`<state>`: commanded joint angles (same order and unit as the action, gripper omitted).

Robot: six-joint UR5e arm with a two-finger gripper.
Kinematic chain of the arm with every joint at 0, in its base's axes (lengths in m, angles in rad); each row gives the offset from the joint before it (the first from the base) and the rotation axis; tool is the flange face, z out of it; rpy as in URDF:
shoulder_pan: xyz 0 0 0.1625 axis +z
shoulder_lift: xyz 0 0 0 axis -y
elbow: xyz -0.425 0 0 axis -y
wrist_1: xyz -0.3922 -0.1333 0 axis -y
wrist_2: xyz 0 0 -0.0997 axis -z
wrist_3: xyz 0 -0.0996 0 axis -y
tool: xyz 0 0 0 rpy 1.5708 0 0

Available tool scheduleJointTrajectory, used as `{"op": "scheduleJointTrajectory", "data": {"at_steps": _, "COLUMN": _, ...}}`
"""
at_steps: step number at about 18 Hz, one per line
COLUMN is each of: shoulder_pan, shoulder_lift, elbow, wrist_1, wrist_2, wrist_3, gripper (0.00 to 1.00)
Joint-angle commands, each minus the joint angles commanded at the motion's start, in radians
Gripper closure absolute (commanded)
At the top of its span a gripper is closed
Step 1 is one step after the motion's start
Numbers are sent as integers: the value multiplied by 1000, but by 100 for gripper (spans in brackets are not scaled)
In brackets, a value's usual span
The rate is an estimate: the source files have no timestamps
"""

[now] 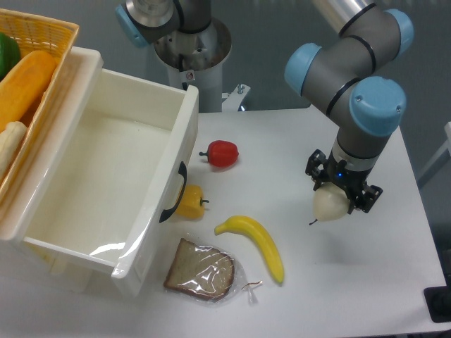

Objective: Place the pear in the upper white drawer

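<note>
At the far left of my feed I see a woven yellow wicker basket (53, 35) holding an orange piece, a green piece and a pale one, all cut off by the frame edge. Beside it, touching its side, sits the upper white drawer (151, 197), pulled open and showing a glossy white interior with nothing visible inside; its black curved handle (173, 193) faces right, toward the loose items.

Just beside the handle lies a small yellow pepper (191, 202) on the white surface (282, 148). Below it I see a slice of brown bread in clear plastic wrap (201, 270), near the drawer's front corner. Above the pepper, a red pepper (222, 153) lies with its dark stem pointing left. A yellow banana (255, 244) lies between the bread and the right half of the surface, running diagonally down to the right.

Further right, the arm reaches down and the fingers (342, 191) are clenched around the pear (330, 205), which is pale cream with its thin dark stem pointing down-left. It is held clear of the surface. It is well apart from the drawer.

I can read no brand, label or writing; a small red mark on the arm's base column is too small to make out.
</note>
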<state>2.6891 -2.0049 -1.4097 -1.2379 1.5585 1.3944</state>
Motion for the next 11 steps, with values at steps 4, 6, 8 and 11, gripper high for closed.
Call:
{"op": "scheduleJointTrajectory", "data": {"at_steps": 4, "shoulder_pan": 2, "shoulder_lift": 3, "elbow": 6, "wrist_1": 0, "wrist_2": -8, "wrist_3": -5, "gripper": 82}}
{"op": "scheduleJointTrajectory", "data": {"at_steps": 6, "shoulder_pan": -2, "shoulder_lift": 6, "elbow": 8, "wrist_1": -2, "wrist_2": -8, "wrist_3": -12, "gripper": 82}}
{"op": "scheduleJointTrajectory", "data": {"at_steps": 8, "shoulder_pan": -5, "shoulder_lift": 5, "elbow": 9, "wrist_1": -5, "wrist_2": -24, "wrist_3": -26, "gripper": 82}}
{"op": "scheduleJointTrajectory", "data": {"at_steps": 11, "shoulder_pan": -21, "shoulder_lift": 40, "elbow": 8, "wrist_1": -23, "wrist_2": -55, "wrist_3": -51, "gripper": 82}}
